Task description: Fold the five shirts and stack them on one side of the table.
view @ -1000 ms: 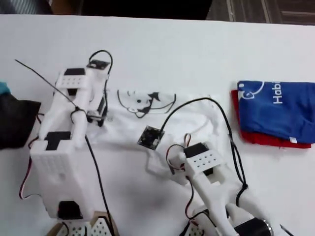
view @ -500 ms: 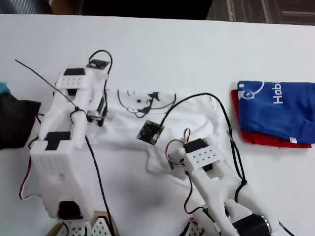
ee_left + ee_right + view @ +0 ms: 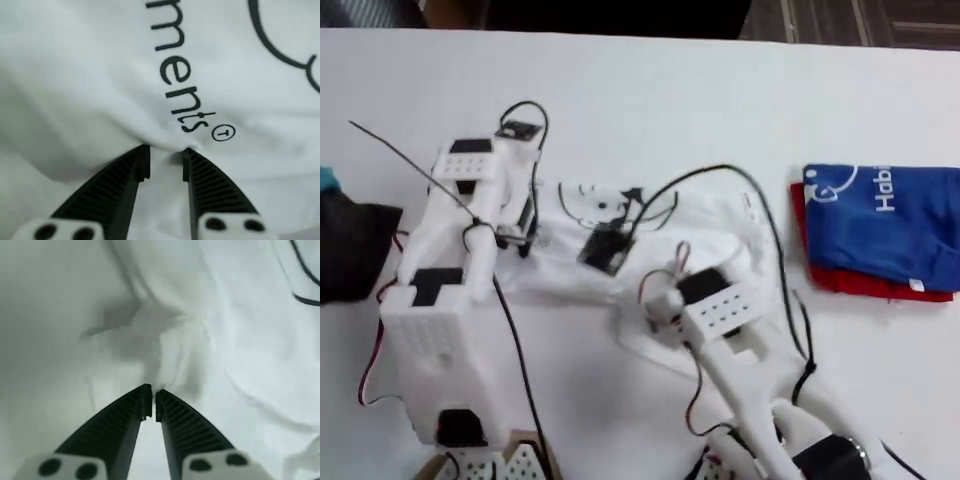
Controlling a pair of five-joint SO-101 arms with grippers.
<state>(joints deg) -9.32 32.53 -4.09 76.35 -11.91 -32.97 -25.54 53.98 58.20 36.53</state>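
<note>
the left pincer (image 3: 165,162) grips the white shirt (image 3: 710,225) near its print. the right pincer (image 3: 151,402) is clenched on a fold of it.

The white shirt (image 3: 720,225) is soft matt cloth, creased, with flat black print. The blue shirt (image 3: 880,225) and red shirt (image 3: 820,270) look like the same dull knit, the blue one with white print. The bench (image 3: 720,90) is smooth, matt white. The arms (image 3: 440,300) are matt white plastic, trailed by faintly glossy black cables (image 3: 514,350). The left claw (image 3: 165,152) and right claw (image 3: 152,392) have ribbed matt black plastic fingers (image 3: 120,185) on white plastic bases.
</note>
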